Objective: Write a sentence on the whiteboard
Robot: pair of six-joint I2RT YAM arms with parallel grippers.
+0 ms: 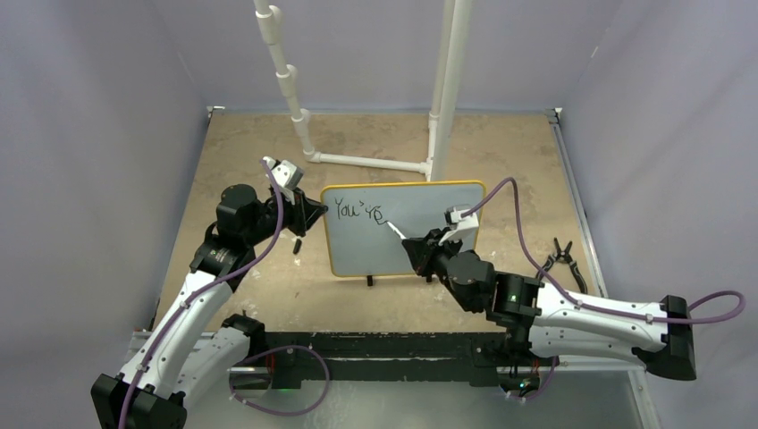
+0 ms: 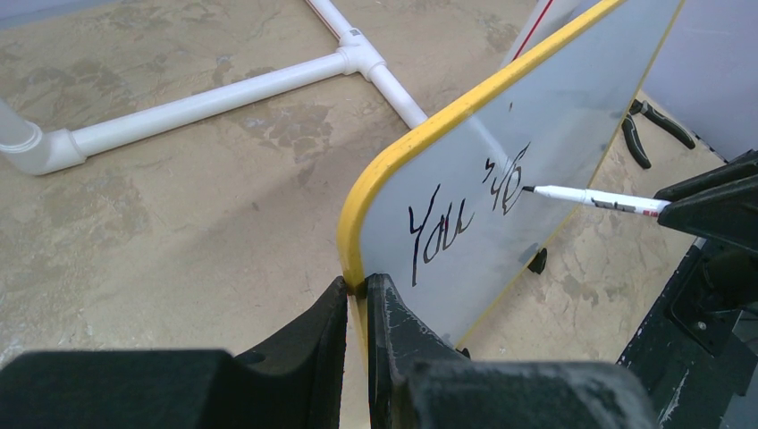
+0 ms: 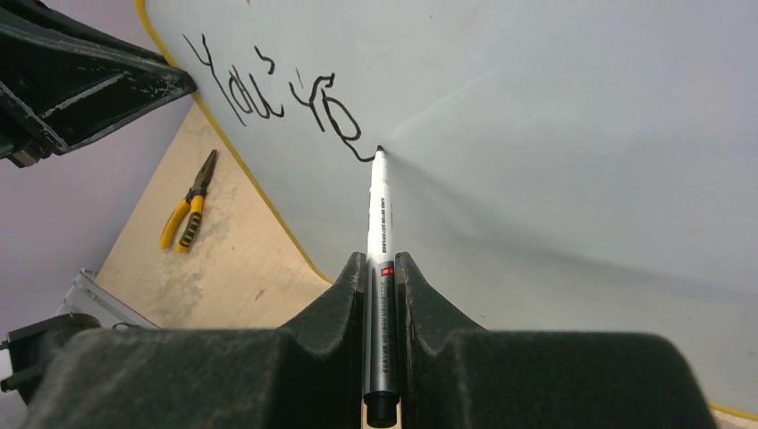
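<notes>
The whiteboard (image 1: pixel 420 246), pale with a yellow frame, stands upright on small black feet mid-table. Black script on it, the sentence (image 1: pixel 357 213), reads "You're" on one line; it also shows in the left wrist view (image 2: pixel 465 210) and the right wrist view (image 3: pixel 268 94). My left gripper (image 2: pixel 357 284) is shut on the board's yellow left edge (image 2: pixel 353 237), one finger on each face. My right gripper (image 3: pixel 381 259) is shut on a white marker (image 3: pixel 379 210). The marker's black tip touches the board (image 3: pixel 554 134) just past the last letter. In the top view the marker (image 1: pixel 396 231) points up-left from the right gripper (image 1: pixel 420 243).
A white pipe frame (image 1: pixel 366 163) lies and rises behind the board. Pliers (image 1: pixel 561 259) with black handles lie on the table to the right, also seen as pliers (image 3: pixel 189 210). A small dark object (image 1: pixel 296 243) lies left of the board's lower corner.
</notes>
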